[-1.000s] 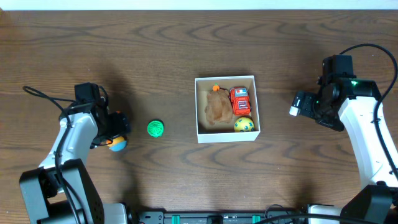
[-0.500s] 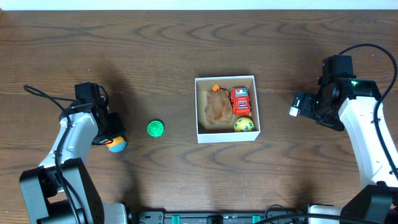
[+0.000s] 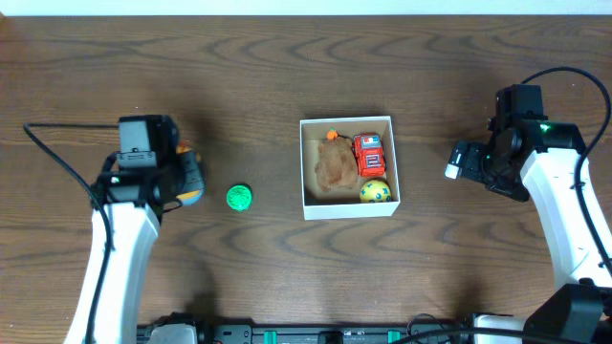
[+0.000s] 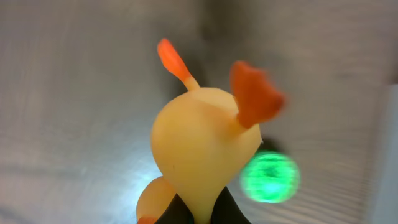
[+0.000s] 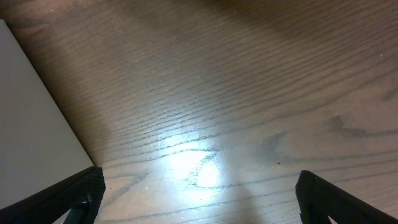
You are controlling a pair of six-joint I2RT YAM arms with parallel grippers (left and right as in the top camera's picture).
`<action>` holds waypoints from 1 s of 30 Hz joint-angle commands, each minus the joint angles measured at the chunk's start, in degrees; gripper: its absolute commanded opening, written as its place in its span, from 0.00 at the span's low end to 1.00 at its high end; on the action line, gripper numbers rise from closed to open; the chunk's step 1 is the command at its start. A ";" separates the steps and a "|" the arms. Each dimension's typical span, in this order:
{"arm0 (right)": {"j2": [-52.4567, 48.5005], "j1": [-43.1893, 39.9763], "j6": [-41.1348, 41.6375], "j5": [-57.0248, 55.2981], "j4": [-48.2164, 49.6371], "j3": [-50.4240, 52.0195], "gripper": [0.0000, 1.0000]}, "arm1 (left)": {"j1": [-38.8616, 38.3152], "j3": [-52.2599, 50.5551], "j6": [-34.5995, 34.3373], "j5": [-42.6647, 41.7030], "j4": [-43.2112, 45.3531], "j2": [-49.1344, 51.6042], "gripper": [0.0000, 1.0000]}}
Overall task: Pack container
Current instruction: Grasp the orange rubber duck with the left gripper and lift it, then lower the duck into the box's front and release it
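Observation:
The container, a white-walled square box, sits mid-table and holds a brown plush toy, a red truck and a yellow ball. My left gripper is left of it, shut on a yellow rubber toy with orange parts, lifted off the wood and pinched between the black jaws. A green ball lies on the table between that gripper and the container, and it shows blurred in the left wrist view. My right gripper stands open right of the container, with nothing between its fingers.
The table is dark wood. A white wall of the container fills the left side of the right wrist view. The arms' cables loop near the left and right edges of the table.
My left gripper closed on the yellow toy and rose with it, shifting slightly toward the far side of the table. The right arm stayed still.

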State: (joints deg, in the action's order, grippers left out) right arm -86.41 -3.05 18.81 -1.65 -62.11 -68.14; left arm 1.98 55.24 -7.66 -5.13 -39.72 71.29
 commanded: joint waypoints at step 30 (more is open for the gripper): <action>-0.13 -0.31 -0.92 0.17 -0.26 0.17 0.99 | -43.52 5.01 14.51 -1.92 16.50 16.94 0.07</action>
State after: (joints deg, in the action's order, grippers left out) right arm -86.41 -3.05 18.79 -1.65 -62.13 -68.12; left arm -41.52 59.51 6.11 -7.31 -23.46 87.31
